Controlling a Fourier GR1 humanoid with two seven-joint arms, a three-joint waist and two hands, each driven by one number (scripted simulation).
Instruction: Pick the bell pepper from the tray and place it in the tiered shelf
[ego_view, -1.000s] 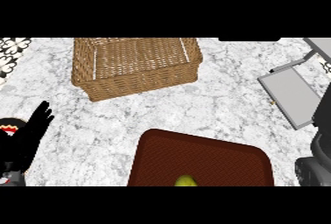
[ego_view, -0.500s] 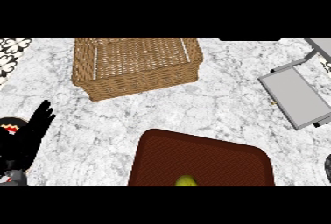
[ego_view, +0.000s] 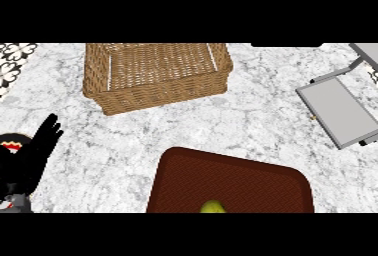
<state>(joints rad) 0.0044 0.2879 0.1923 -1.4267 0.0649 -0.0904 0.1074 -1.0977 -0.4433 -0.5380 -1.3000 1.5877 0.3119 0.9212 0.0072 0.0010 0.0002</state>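
You are looking down at a kitchen: a marble counter (ego_view: 244, 120) is carrying a wicker basket (ego_view: 151, 95) and a tray (ego_view: 221, 175).

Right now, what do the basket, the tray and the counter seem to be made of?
Basket: woven wicker or cane, judging by its tan interlaced strands; matte. Tray: dark brown with a fine crosshatched texture; plastic or wood, hard to tell. Counter: white stone with grey veins, likely marble.

The tray (ego_view: 221, 175) lies on the counter (ego_view: 111, 140). The bell pepper (ego_view: 212, 207) sits in the tray, at the picture's lower edge. Behind the tray, a little to its left, stands the basket (ego_view: 162, 95). The tiered shelf (ego_view: 341, 112) is behind the tray to its right, well apart. The left hand (ego_view: 33, 155) shows left of the tray.
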